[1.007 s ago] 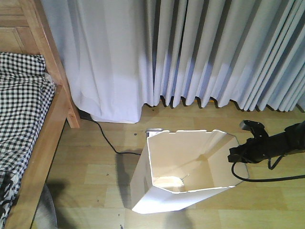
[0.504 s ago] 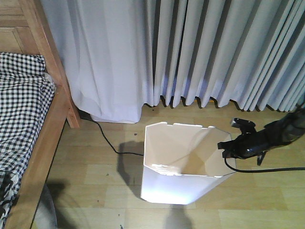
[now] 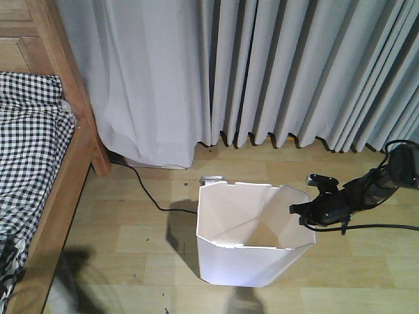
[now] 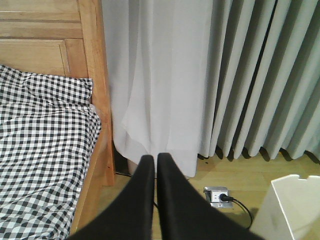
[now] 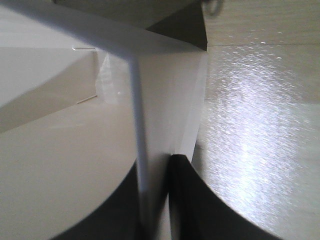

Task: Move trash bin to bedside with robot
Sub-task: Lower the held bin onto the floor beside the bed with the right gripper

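Observation:
The white trash bin (image 3: 252,255) stands upright on the wooden floor, to the right of the bed. My right gripper (image 3: 298,210) is at the bin's right rim, at the end of a slim black arm with trailing cables. In the right wrist view this gripper (image 5: 155,165) is shut on the thin white bin wall (image 5: 75,150), one finger inside and one outside. The bed (image 3: 39,163) with checked bedding lies at the left. My left gripper (image 4: 152,159) hangs shut on nothing, above the floor by the bed (image 4: 45,145). A corner of the bin (image 4: 295,205) shows at the lower right there.
Grey curtains (image 3: 262,72) hang along the back wall down to the floor. A floor socket (image 4: 216,194) with a black cable (image 3: 147,193) plugged in sits just behind the bin. The bed's wooden post (image 3: 72,85) stands at the left.
The bin was tilted toward the camera and now stands upright. My right arm has shifted left while holding the rim.

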Available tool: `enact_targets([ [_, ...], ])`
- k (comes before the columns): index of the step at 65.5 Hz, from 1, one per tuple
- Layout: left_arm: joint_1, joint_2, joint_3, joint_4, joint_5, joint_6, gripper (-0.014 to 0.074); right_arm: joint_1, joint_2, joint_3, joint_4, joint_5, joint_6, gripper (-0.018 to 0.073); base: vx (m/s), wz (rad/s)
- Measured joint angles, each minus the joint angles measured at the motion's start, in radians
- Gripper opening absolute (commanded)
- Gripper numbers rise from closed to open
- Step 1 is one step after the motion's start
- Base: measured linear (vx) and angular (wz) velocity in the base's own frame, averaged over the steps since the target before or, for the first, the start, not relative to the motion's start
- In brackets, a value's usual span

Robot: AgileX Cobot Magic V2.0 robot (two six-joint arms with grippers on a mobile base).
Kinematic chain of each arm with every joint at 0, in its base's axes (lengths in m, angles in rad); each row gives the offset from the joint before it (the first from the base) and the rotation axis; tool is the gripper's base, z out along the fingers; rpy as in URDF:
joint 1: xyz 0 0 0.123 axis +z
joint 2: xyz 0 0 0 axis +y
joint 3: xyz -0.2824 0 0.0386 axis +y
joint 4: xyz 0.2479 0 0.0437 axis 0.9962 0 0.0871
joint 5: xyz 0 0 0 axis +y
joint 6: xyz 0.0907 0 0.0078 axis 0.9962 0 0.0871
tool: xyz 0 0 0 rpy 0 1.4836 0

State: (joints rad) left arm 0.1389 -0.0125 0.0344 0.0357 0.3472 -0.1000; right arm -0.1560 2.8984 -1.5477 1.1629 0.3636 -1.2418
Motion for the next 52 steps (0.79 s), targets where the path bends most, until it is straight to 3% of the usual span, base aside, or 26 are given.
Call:
enact_targets([
  [52, 0.000, 0.000, 0.000, 0.000, 0.000, 0.000, -0.0006, 0.012, 0.137, -0.188, 0.008, 0.012, 0.017, 0.0062, 0.00, 0.00],
])
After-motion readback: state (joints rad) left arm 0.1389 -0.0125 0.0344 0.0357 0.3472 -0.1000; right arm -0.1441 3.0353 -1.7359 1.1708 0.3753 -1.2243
